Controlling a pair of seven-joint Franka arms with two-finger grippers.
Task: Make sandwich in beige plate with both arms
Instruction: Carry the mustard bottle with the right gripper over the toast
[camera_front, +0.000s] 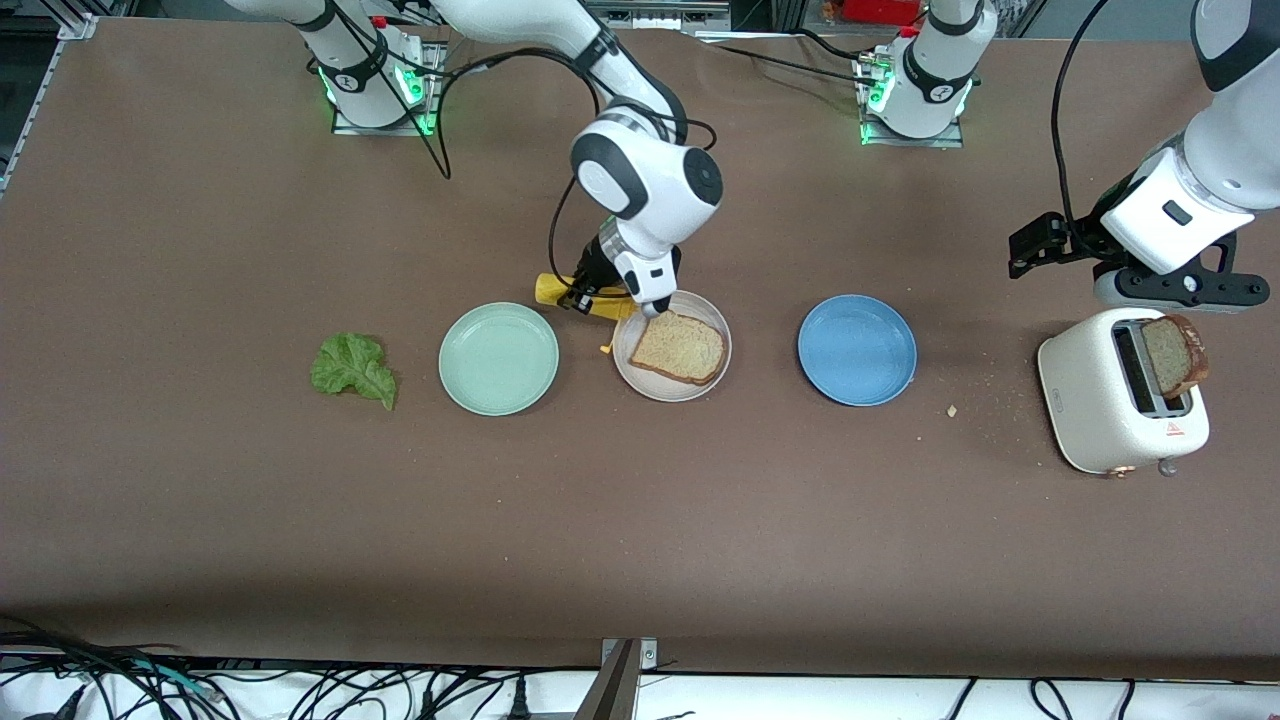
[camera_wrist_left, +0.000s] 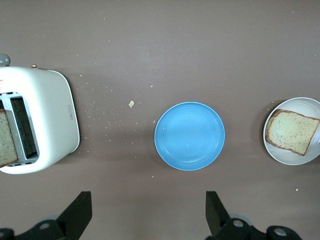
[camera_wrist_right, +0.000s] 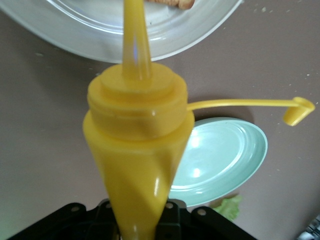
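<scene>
**Tilting the yellow bottle over the bread**

Lying nearest the front camera on the table (camera_front: 640, 520), toward the left arm's end: white toaster (camera_front: 1122, 400), with a second bread slice (camera_front: 1175, 355) sticking up from its slot. Sitting in a row: lettuce leaf (camera_front: 353, 368), mint-green plate (camera_front: 498, 358), beige plate (camera_front: 672, 346) carrying one bread slice (camera_front: 678, 347), blue plate (camera_front: 857, 349). Hovering over the beige plate's rim, right claw (camera_front: 600, 292), clenched on a yellow squeeze bottle (camera_front: 580, 292). Waiting above the toaster, left claw (camera_front: 1165, 285).

Looking down from the left wrist: fingers (camera_wrist_left: 80, 210) spread wide, grasping nothing; toaster (camera_wrist_left: 40, 120), blue plate (camera_wrist_left: 189, 135) and beige plate (camera_wrist_left: 292, 152) in a line beneath.

Peering along the bottle (camera_wrist_right: 137, 145) from the right wrist: nozzle pointing at the beige plate's rim (camera_wrist_right: 100, 35), short of the bread; tethered cap (camera_wrist_right: 297, 110) dangling aside over the bare table.

Advising, as a judgement: carrying the nozzle in over the slice's middle before squeezing, pressing gently, keeping the cap clear of the stream.
</scene>
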